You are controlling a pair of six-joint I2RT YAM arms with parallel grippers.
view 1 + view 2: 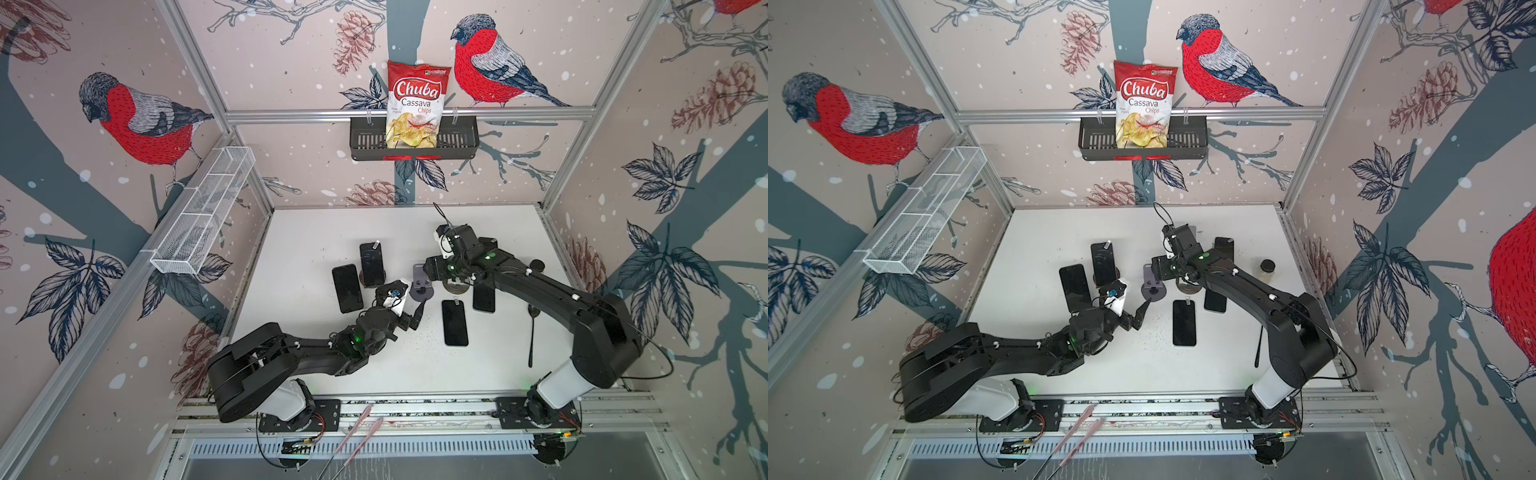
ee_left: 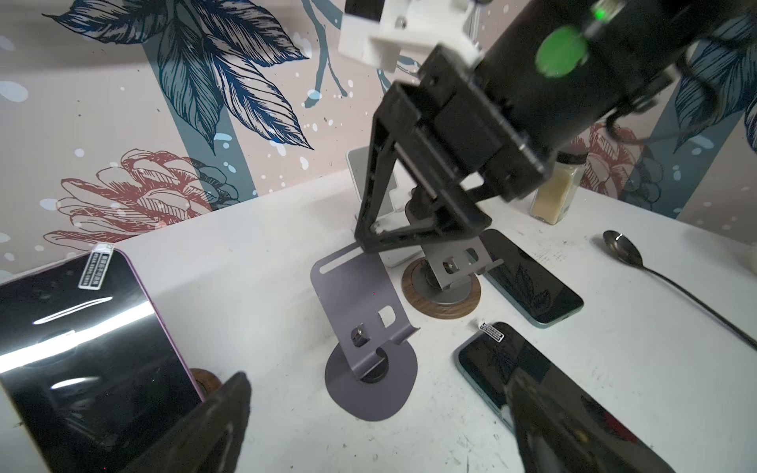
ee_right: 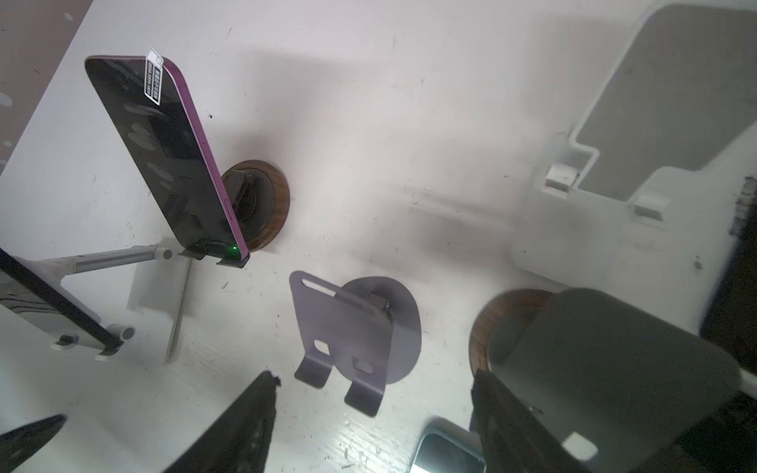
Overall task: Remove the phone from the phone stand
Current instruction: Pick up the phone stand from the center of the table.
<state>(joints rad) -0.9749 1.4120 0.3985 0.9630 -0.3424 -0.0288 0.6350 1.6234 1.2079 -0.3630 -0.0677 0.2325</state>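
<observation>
My left tool point(image 2: 377, 381) and right tool point(image 3: 372, 376) gape empty; a sloppy sweep could knock the purple-edged black phone point(image 3: 164, 155) off its wooden-based stand point(image 3: 270, 204).

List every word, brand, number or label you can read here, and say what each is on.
"Chuba": large script on the chip bag.
"Cassava Chips": under it, same bag.
Green logo and fine print on that bag: too small to read.
White sticker on the purple phone: print blurred, unreadable.
Small tag on a lying phone: unreadable too.
</observation>
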